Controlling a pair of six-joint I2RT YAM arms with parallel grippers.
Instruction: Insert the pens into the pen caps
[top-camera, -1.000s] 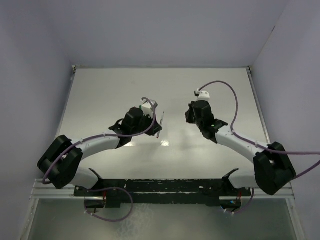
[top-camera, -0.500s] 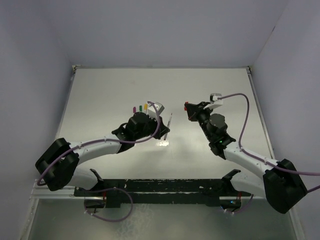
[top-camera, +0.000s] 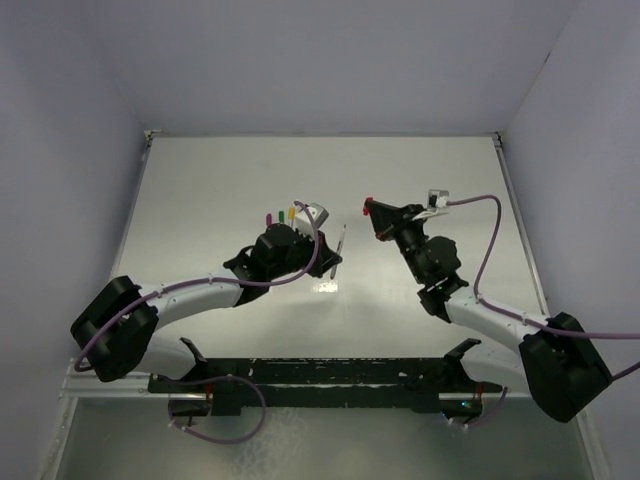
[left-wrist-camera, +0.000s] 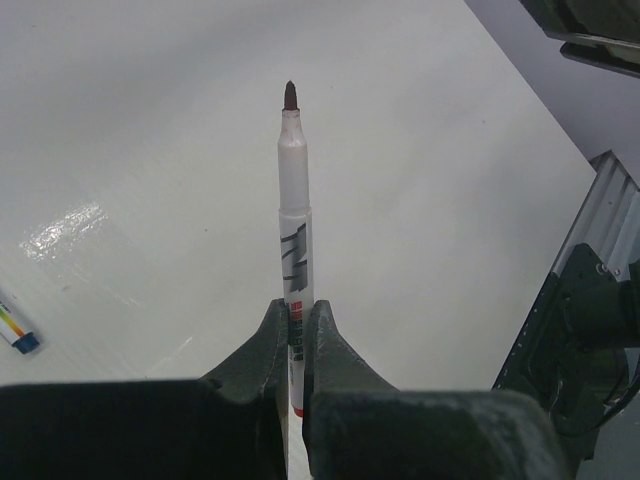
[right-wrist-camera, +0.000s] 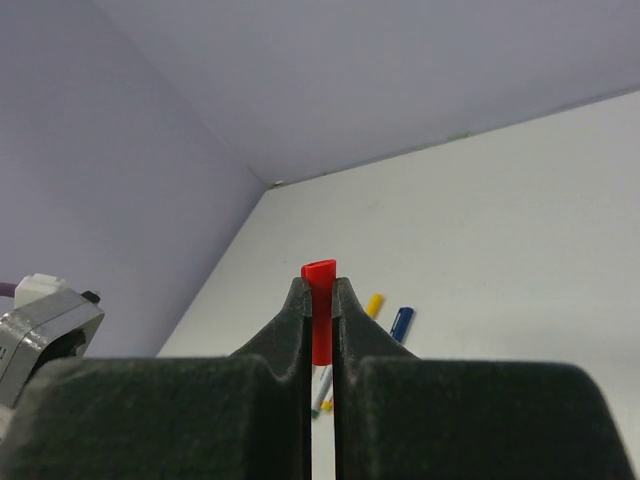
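1. Bench (top-camera: 220, 190): pale, glossy surface walled on three sides. It carries the loose items below.
2. Left arm (top-camera: 190, 290): white with black joints, curving in from the near left edge toward mid-bench.
3. Right arm (top-camera: 490, 315): the same build, reaching from the near right edge toward the centre, with a purple cable (top-camera: 485, 230) looped above it.
4. Left claw (left-wrist-camera: 298, 315): clamped on the lower barrel of a pen, raised off the bench.
5. Right claw (right-wrist-camera: 320, 290): clamped on a red cap, also raised, facing the left claw and well apart from it.
6. Pen (left-wrist-camera: 295, 230): silvery-white barrel with grey print and a red band at the gripped end. It stands straight out of the left claw, its dark reddish tip (left-wrist-camera: 289, 96) uncovered and pointing away.
7. Red cap (right-wrist-camera: 321, 320): pinched between the right claw's fingers, its upper end showing just above them.
8. Yellow cap (right-wrist-camera: 373, 304) and blue cap (right-wrist-camera: 401, 323): lying on the bench near each other, beyond the right claw.
9. Purple, green and yellow ends (top-camera: 280, 214): side by side past the left wrist. Whether they are pens or caps cannot be told.
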